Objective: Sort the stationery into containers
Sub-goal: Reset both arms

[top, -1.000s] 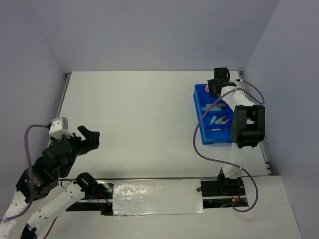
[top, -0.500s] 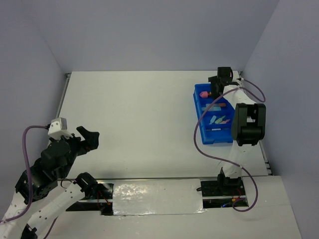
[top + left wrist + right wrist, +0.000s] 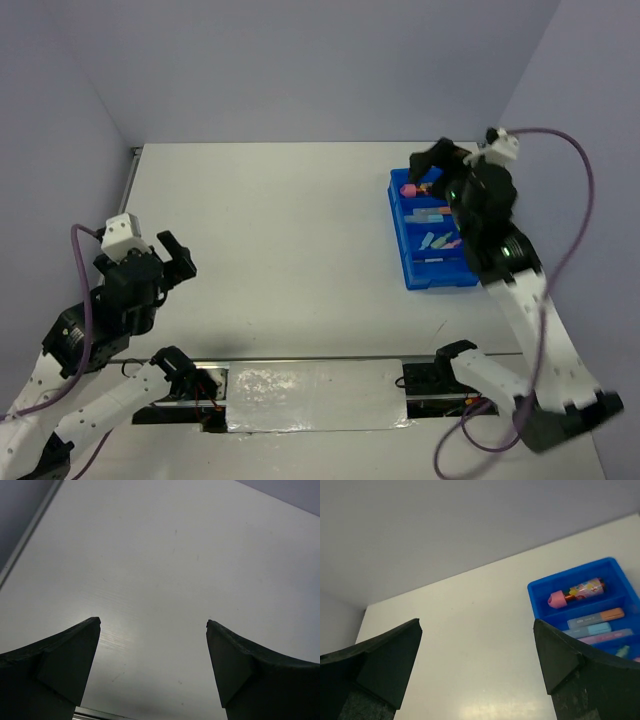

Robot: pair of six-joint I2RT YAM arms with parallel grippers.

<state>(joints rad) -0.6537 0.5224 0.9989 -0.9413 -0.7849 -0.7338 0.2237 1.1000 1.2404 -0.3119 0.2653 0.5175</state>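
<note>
Rearing up since a second ago, the right arm (image 3: 522, 292) now holds its right claw (image 3: 477, 624) spread and empty above the worktop (image 3: 280, 230), near the far end of the blue tray (image 3: 440, 282). A pink-capped marker (image 3: 576, 592) lies in the tray's end compartment, pastel markers (image 3: 598, 615) in the next. The left claw (image 3: 153, 622) gapes, empty, well apart.

The tray (image 3: 398, 232) is sitting at the far right of the counter (image 3: 280, 240). The stationery (image 3: 438, 240) is lying inside its compartments, one marker (image 3: 576, 591) lying alone in the farthest compartment, the rest nearer.
</note>
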